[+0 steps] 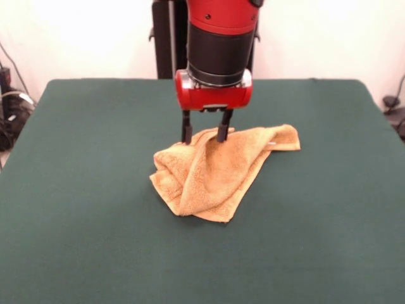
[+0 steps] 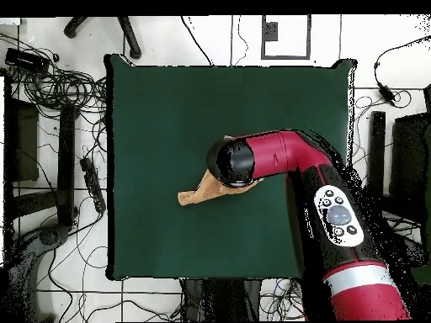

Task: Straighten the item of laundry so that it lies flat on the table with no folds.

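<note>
The golden-orange towel (image 1: pixel 212 170) lies crumpled and folded over itself near the middle of the dark green table (image 1: pixel 76 164). One corner stretches to the right, with a small white label on it. My gripper (image 1: pixel 205 134) hangs straight down over the towel's far edge. It is open, its two black fingers (image 1: pixel 186 130) stand apart, and a raised fold of towel lies between their tips. In the overhead view the arm's wrist (image 2: pixel 234 161) covers the gripper and most of the towel (image 2: pixel 196 196); only one end of it sticks out on the table (image 2: pixel 168 101).
The robot's black pedestal (image 1: pixel 166 38) stands at the table's far edge. Cables and black equipment (image 2: pixel 50 126) lie on the floor around the table. The red arm (image 2: pixel 337 210) reaches across one side of the table.
</note>
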You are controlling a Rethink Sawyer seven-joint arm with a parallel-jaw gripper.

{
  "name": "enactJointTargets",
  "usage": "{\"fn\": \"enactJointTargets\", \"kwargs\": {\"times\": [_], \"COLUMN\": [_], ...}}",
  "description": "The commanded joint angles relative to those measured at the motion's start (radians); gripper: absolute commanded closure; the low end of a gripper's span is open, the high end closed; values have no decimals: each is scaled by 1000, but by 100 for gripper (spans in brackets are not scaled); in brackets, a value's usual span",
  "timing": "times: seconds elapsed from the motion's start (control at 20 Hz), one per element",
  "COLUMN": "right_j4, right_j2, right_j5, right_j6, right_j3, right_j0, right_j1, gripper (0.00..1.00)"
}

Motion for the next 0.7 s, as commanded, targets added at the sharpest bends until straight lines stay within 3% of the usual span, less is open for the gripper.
{"fn": "enactJointTargets", "kwargs": {"times": [0.05,0.7], "right_j4": [0,-26], "right_j2": [109,125], "right_j5": [-87,-192], "right_j6": [-102,-128], "right_j3": [110,119], "right_j0": [3,-38], "right_j1": [93,173], "gripper": [0,0]}}
